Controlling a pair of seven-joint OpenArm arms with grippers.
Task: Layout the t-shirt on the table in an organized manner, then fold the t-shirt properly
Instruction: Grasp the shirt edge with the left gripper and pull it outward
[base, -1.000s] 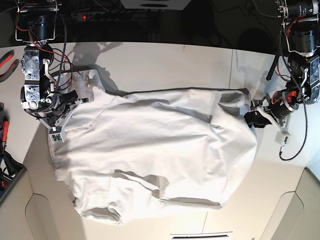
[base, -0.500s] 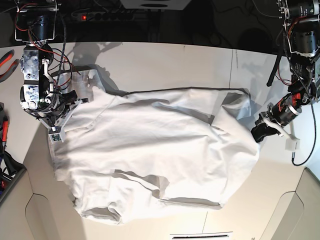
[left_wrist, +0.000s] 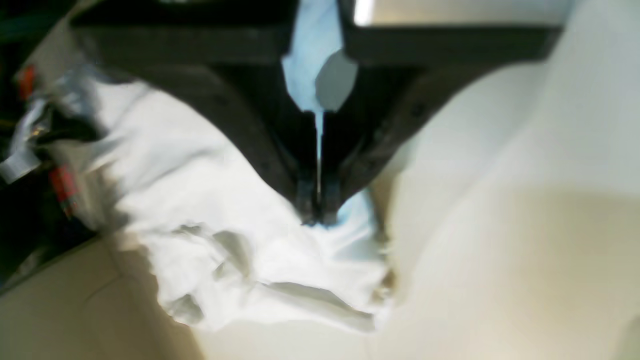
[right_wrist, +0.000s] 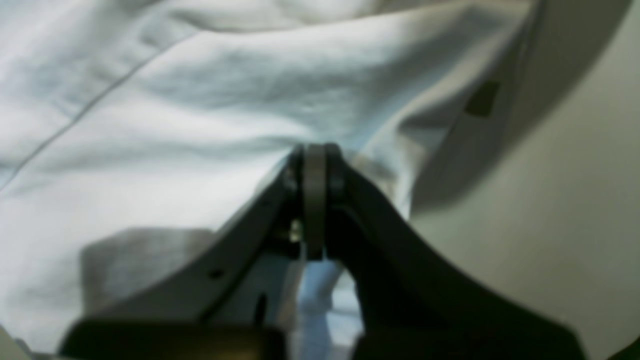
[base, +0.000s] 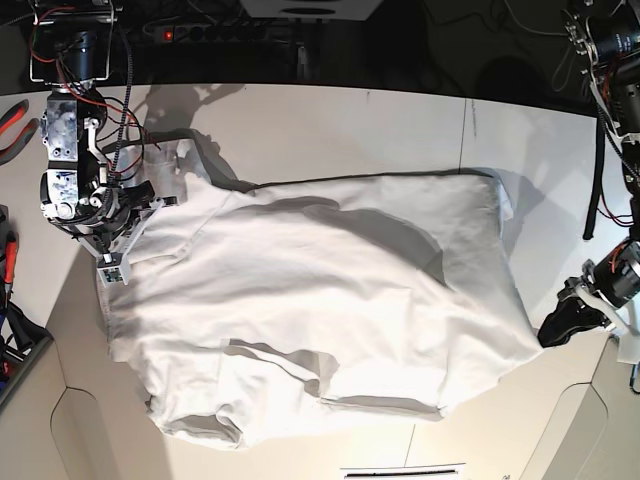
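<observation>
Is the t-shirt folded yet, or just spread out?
Spread, not folded: the t-shirt lies opened across the table, wrinkled, its lower edge partly doubled over; both arms pinch its edges.

The big soft cloth t-shirt (base: 320, 300) lies spread across the middle of the wide flat bench (base: 330, 130), reaching toward both side edges.

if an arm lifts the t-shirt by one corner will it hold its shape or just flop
Probably flop: the t-shirt lies in soft wrinkles and folds on the table. Where the left gripper pinches its corner, the cloth stretches to a point, so it likely drags rather than slides whole. It seems light.
</observation>
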